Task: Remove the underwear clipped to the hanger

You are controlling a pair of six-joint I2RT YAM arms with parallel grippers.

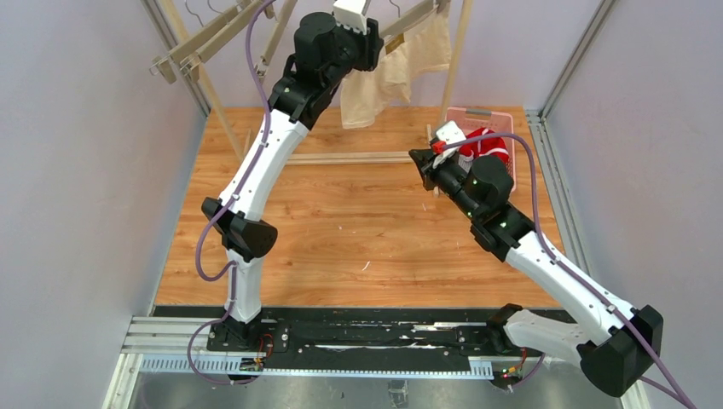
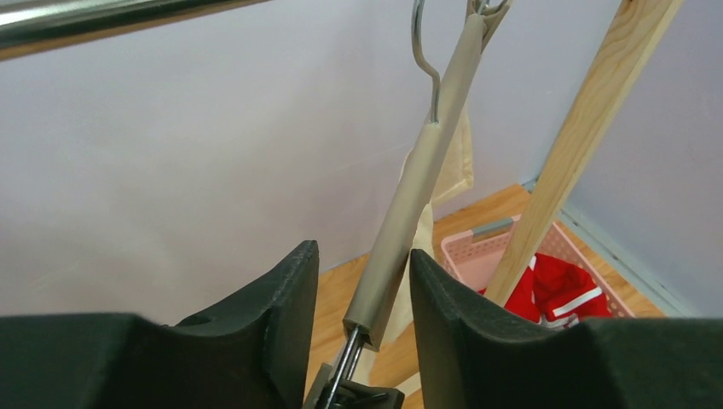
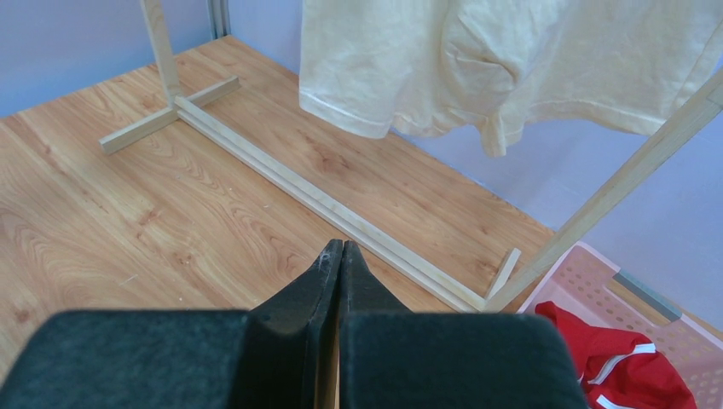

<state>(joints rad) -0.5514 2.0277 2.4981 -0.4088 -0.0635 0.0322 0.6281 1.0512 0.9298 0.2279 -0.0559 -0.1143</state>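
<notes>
The cream underwear (image 1: 394,75) hangs clipped to a padded hanger (image 1: 413,19) on the wooden rack at the back. My left gripper (image 1: 375,47) is raised to that hanger. In the left wrist view it (image 2: 362,251) is open, its fingers either side of the hanger's bar (image 2: 401,230) with gaps on both sides, a clip (image 2: 358,396) just below. The cream underwear (image 2: 454,162) hangs behind the bar. My right gripper (image 1: 418,159) is shut and empty (image 3: 341,249) above the table, below the cream underwear (image 3: 511,60). The red underwear (image 1: 482,145) lies in the pink basket. The grey underwear is out of view.
The pink basket (image 1: 505,119) stands at the back right, against the rack's right upright (image 2: 580,128). The rack's wooden base (image 3: 341,213) runs across the table's back. Empty hangers (image 1: 205,38) hang at the upper left. Walls enclose the table.
</notes>
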